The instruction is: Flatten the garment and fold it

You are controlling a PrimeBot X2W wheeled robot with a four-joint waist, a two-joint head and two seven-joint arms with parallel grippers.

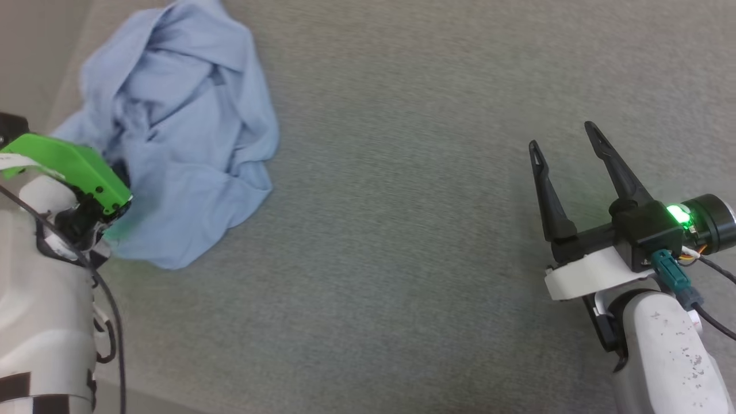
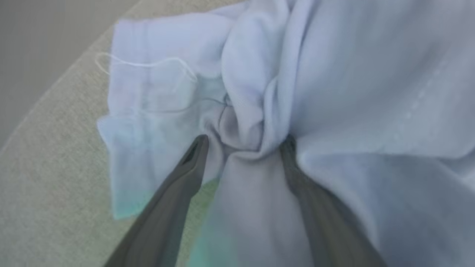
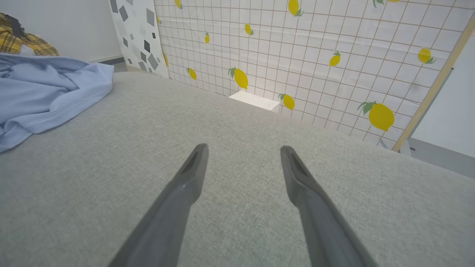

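One light blue garment (image 1: 184, 115), crumpled on grey counter (image 1: 402, 259); left gripper (image 2: 245, 142), fingers apart, astride a bunched fold (not clamped); right gripper (image 1: 562, 135), fingers likewise apart, well clear of it.

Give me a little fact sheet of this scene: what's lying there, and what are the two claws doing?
Shirt: light blue, crumpled in a heap, not yet flattened
Surface: grey woven fabric, shirt lies near its edge
Left gripper: open, fingers on either side of a bunched fold of the shirt
Right gripper: open, empty, over bare surface, well apart from the shirt
Background: lemon-patterned screen
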